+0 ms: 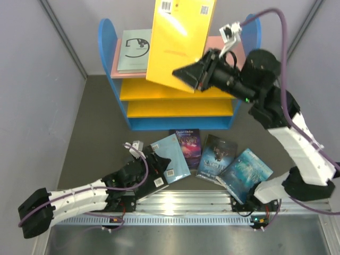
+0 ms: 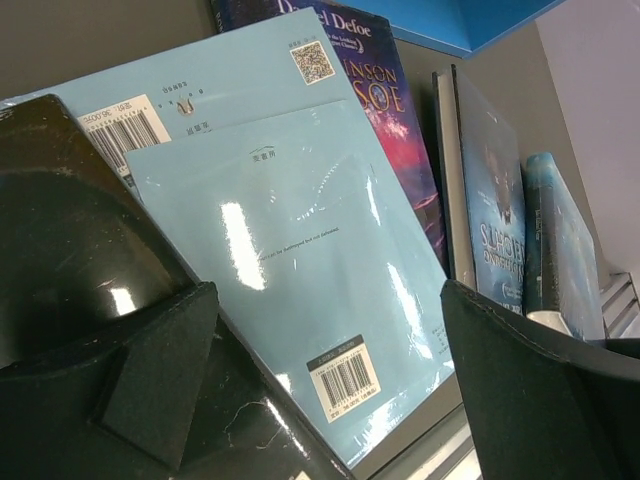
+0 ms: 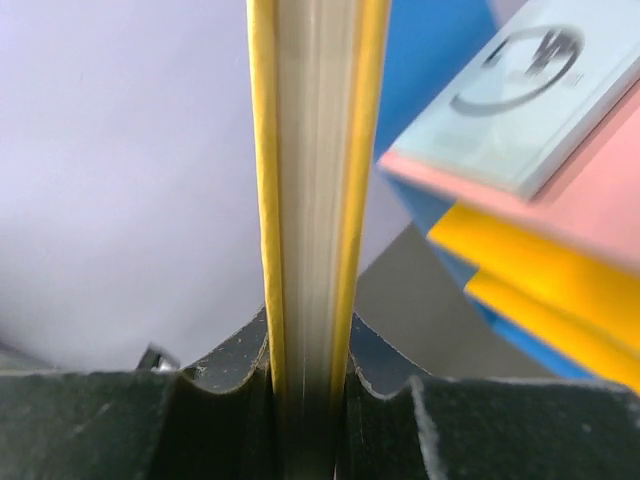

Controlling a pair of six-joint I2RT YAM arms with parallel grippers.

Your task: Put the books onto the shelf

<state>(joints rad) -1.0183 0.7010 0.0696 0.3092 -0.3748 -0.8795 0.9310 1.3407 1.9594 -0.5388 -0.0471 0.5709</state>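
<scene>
So far one grey-green book (image 1: 133, 50) lies on the shelf (image 1: 112, 45); right fingers (image 1: 187, 74) pinch the yellow book (image 1: 178, 37) upper centre; left fingers (image 2: 150, 390), spread, face six books (image 1: 212, 156) lower centre.

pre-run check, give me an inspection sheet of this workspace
surface: dark grey table, metal rail at near edge
job's things: yellow book held above the shelf; grey-green book flat on its top board; two light blue books, purple-blue book, two black books, teal book in front of it
clutter: nothing seen
tools: left tool open by light blue book; right tool shut on yellow book
cables: purple cable along each arm
surroundings: pale walls both sides
</scene>
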